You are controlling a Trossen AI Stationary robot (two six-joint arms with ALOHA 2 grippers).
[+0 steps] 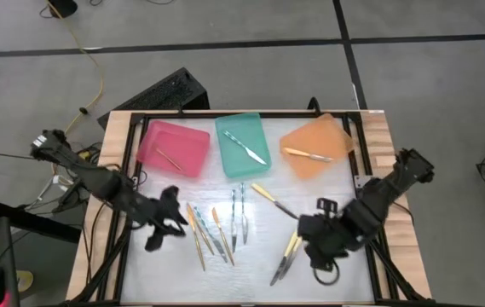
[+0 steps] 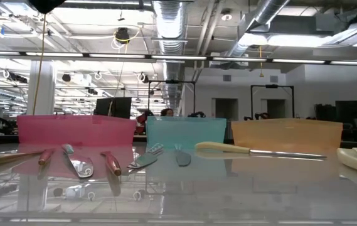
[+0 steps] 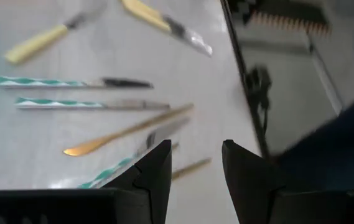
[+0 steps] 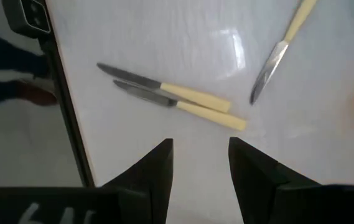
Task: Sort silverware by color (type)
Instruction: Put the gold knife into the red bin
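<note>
At the surface's (image 1: 344,273) near edge, the right gripper (image 1: 320,256) hovers at five o'clock, jaws apart and empty, beside two pale yellow knives (image 1: 286,254). The left gripper (image 1: 161,234), jaws likewise apart, moves quickly at eight o'clock by the mixed silverware (image 1: 216,228). Best next: centre on one handle and lift cleanly. Farther off, pink tray (image 1: 193,162), teal tray (image 1: 229,162) and orange tray (image 1: 297,162) each hold one piece.

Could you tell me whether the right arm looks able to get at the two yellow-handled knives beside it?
Probably yes: the right gripper hangs open just short of the pair of yellow-handled knives, with only bare table between.
</note>
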